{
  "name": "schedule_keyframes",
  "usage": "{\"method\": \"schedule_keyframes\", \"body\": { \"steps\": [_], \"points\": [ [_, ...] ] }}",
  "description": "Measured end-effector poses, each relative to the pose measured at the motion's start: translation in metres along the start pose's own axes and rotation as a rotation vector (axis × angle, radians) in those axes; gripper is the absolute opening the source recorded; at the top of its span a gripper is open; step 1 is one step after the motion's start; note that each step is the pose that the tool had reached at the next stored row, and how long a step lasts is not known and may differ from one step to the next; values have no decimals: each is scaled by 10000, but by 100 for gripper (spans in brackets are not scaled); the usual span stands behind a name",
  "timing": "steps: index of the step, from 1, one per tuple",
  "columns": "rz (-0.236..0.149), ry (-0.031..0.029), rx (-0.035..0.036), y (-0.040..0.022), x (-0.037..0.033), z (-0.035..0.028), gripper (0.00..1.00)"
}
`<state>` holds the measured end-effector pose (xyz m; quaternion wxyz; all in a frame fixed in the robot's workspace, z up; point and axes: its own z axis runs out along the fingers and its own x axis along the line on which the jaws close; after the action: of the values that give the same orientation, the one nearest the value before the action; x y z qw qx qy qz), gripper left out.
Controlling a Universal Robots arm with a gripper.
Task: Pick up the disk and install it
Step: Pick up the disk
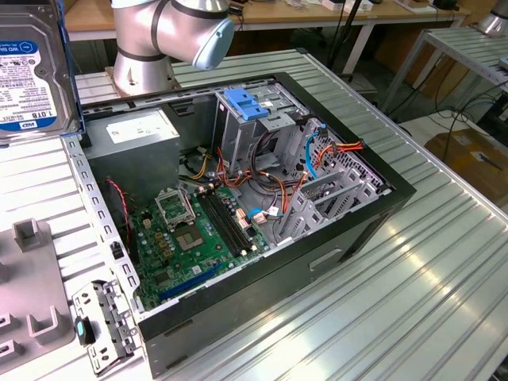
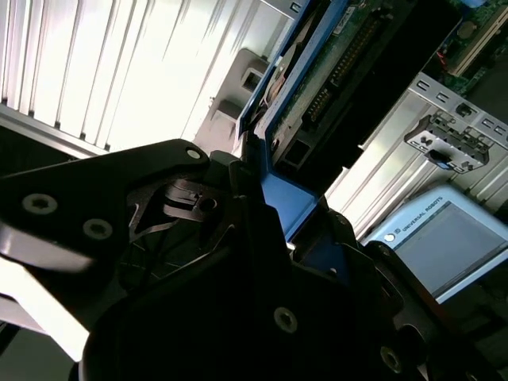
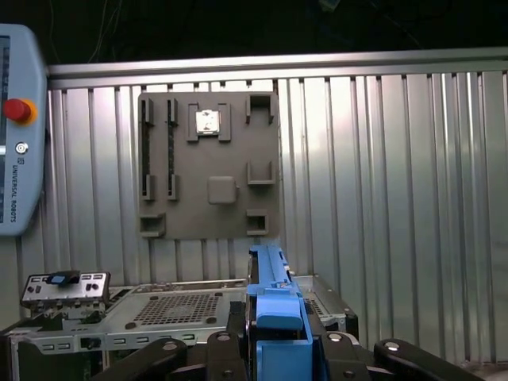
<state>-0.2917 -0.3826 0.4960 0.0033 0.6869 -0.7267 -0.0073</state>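
The disk [image 1: 32, 71] hangs in the air at the exterior view's upper left, its labelled face toward the camera and a blue rail along its edge. In the second wrist view the disk [image 2: 341, 71] shows its circuit-board side, and my gripper [image 2: 286, 210] is shut on its blue carrier rail. In the first wrist view the disk [image 3: 274, 305] stands edge-on, and black fingers [image 3: 230, 333] of my gripper [image 3: 274, 337] clamp it from both sides. It is held above the grooved table, off to the side of the open computer case [image 1: 373, 214].
Inside the case are a green motherboard [image 1: 198, 230], a grey drive cage with a blue latch [image 1: 246, 103] and orange and light-blue cables. A grey fixture plate [image 3: 208, 167] lies on the table. A teach pendant [image 3: 16, 127] lies beside it. The arm's base [image 1: 151, 40] stands behind the case.
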Motion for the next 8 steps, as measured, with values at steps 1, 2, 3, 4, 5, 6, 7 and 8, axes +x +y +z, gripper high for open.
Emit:
{"method": "schedule_keyframes", "body": {
  "steps": [1,2,3,4,5,6,7,8],
  "points": [
    [0,0,0,-3,2,0,37],
    [1,0,0,-7,4,0,37],
    [0,0,0,-11,7,0,37],
    [0,0,0,-15,9,0,37],
    [0,0,0,-18,11,0,37],
    [1,0,0,-21,12,-1,37],
    [1,0,0,-25,12,0,37],
    [0,0,0,-35,13,-1,37]
  ]
}}
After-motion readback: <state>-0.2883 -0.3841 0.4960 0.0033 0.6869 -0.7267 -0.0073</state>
